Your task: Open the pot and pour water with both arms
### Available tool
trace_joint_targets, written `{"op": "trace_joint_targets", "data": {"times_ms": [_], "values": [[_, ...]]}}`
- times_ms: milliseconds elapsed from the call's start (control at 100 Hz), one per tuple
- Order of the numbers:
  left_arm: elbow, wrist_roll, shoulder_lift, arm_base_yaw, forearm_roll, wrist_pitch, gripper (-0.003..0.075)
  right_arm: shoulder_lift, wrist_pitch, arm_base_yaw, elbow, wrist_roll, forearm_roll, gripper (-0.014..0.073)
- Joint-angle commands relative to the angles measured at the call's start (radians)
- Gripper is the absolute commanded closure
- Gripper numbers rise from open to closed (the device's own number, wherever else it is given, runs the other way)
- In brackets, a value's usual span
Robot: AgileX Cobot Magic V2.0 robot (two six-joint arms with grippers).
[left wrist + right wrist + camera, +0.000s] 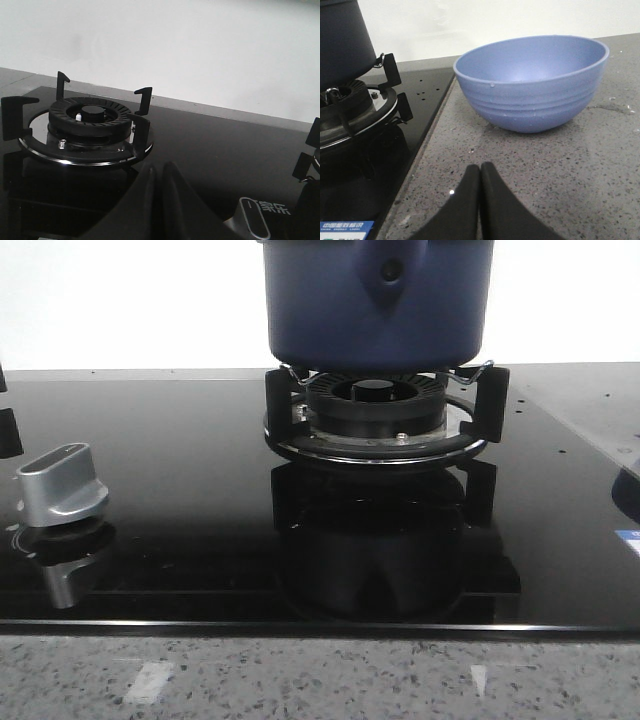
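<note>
We count one large round dark navy-blue pot [375, 300] with straight matte sides, one lighter blue rounded plastic bowl [532, 82], two black gas burners with pronged pan supports, and two silver control knobs on a glossy black glass cooktop [180, 490] set into a speckled grey stone counter [320, 680]. In the front view the pot stands on the pan supports of the right burner [375, 415], toward the far edge of the cooktop, its teardrop handle mount with a small hole facing us; its top is cut off, so we cannot tell whether a lid is on. One brushed silver knob [62, 483] sits near the left edge. The second burner [85, 125] is bare, and a second knob [254, 220] lies just beside the left gripper [159, 200]. The near strip of the counter runs along the front edge, and the glass between knob and pot is open. The bowl rests on the stone past the cooktop's right edge, beside the pot's burner. The left gripper's black fingers are pressed together, holding nothing, low over the glass. The right gripper [480, 200] is likewise closed and holds nothing, low over the stone, near the bowl and apart from the pot.
</note>
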Motion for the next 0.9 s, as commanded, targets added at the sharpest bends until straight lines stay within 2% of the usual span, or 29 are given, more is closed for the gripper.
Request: {"op": "trace_joint_targets", "data": {"times_ms": [0,890], "values": [[0.031,-0.008,-0.027,-0.008,-0.008,-0.074,0.0741,-0.022,-0.08,-0.006,0.026,-0.005,-0.013,0.0639],[0.031,-0.008,-0.027,-0.008,-0.008,-0.075,0.0741,-0.022,-0.11,-0.006,0.026,-0.005,-0.013,0.0639]]}}
